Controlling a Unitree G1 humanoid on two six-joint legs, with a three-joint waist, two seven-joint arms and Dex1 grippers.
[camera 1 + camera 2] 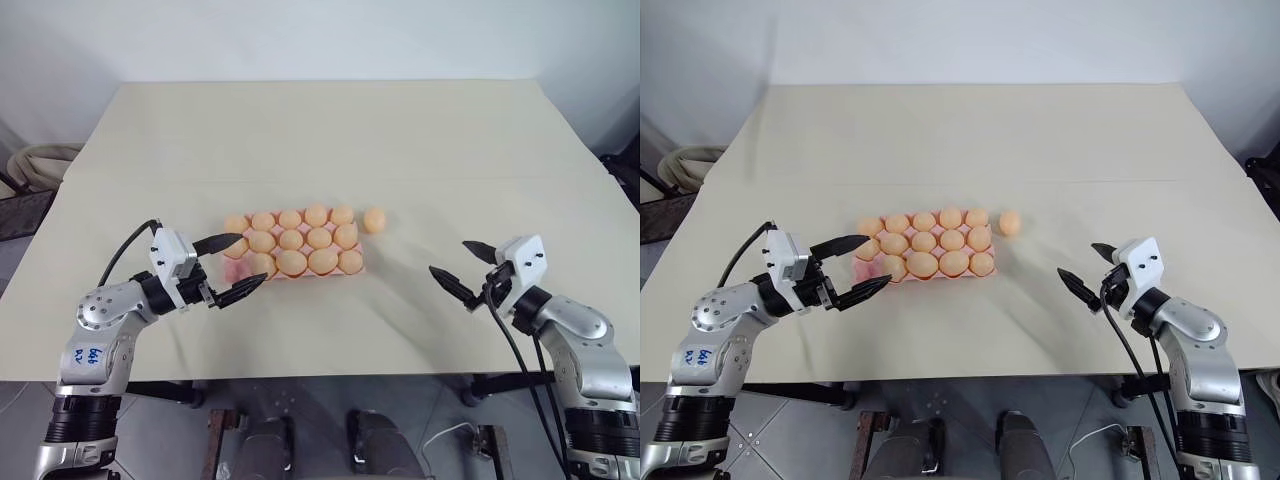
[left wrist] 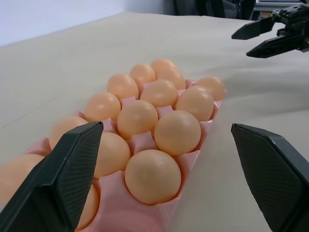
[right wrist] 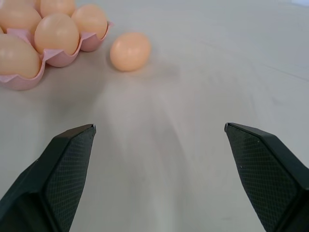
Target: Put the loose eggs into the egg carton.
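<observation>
Egg [image 1: 374, 220] loose beside the egg carton [image 1: 236, 271], well apart from the empty right claw [image 1: 467, 270], fingers spread

Silver arms, white wrist blocks, black cables, black textured jaws

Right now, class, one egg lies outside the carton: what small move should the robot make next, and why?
Probably swing the right claw toward the loose egg. That egg lies on the table beside the far right corner of the egg carton, and this claw is open, empty and nearest to it. One cup at the carton's near left looks empty.
</observation>
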